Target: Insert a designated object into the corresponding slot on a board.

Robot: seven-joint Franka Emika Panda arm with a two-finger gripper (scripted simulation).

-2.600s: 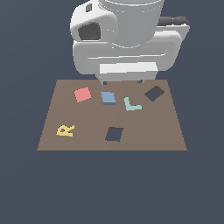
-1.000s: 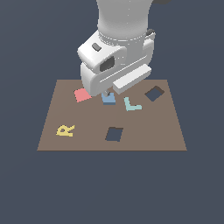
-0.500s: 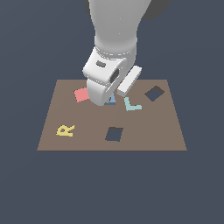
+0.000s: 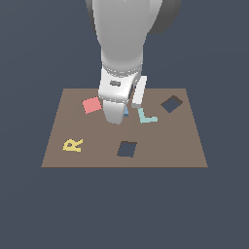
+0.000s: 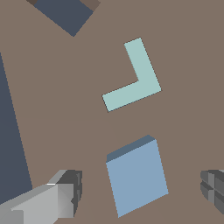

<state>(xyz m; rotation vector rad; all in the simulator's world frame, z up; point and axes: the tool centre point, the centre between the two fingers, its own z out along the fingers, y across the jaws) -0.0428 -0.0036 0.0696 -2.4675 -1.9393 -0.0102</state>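
The blue square block (image 5: 136,177) lies flat on the brown board (image 4: 160,141). In the exterior view only a sliver of the block (image 4: 126,112) shows behind the arm. My gripper (image 4: 119,115) is low over it and open. In the wrist view my gripper (image 5: 140,192) straddles the block, with one finger (image 5: 65,194) and the other finger (image 5: 213,189) on either side, both apart from it. The slot (image 4: 127,149), a slightly tilted dark square cut-out, lies nearer the board's front edge and is empty.
A pale teal L shape (image 4: 146,116) (image 5: 133,78) lies just beside the block. A pink-red square (image 4: 91,104) lies toward the exterior view's left. A diamond-wise dark cut-out (image 4: 171,103) and a yellow R (image 4: 73,145) are also on the board.
The arm has swung down from above the board's far edge and lowered over the blue block, which it now mostly covers in the exterior view. Nothing on the board has moved.
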